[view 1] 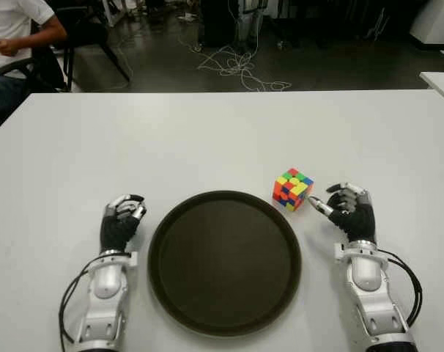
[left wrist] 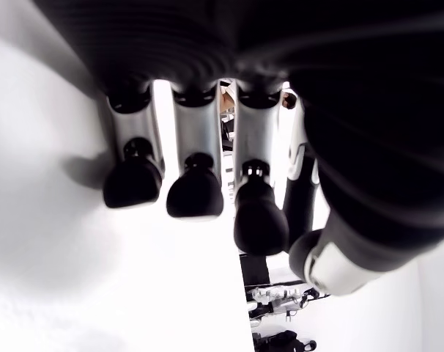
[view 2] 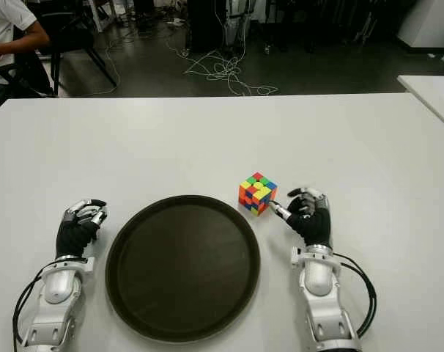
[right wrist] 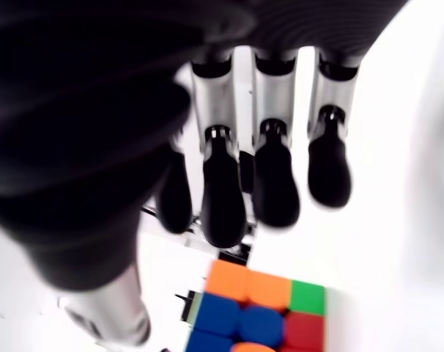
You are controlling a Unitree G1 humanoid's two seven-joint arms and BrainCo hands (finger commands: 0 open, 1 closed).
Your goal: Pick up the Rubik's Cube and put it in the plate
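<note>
Your right hand (view 1: 350, 209) fingers (right wrist: 275, 183), loosely curled and holding nothing, sit just beside the Rubik's Cube (view 1: 292, 189); grasp and transfer to the plate (view 1: 224, 262) remain.

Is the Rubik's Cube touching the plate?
Apart. In the left eye view, a strip of white table separates the Rubik's Cube from the plate's rim.

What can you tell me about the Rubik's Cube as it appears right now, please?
The Rubik's Cube is scrambled, showing green, yellow, red, orange and blue stickers. It sits flat on the white table, turned corner-on to the robot, just beyond the dark round plate's right rim. The right hand is close beside it, fingers relaxed, not gripping it.
</note>
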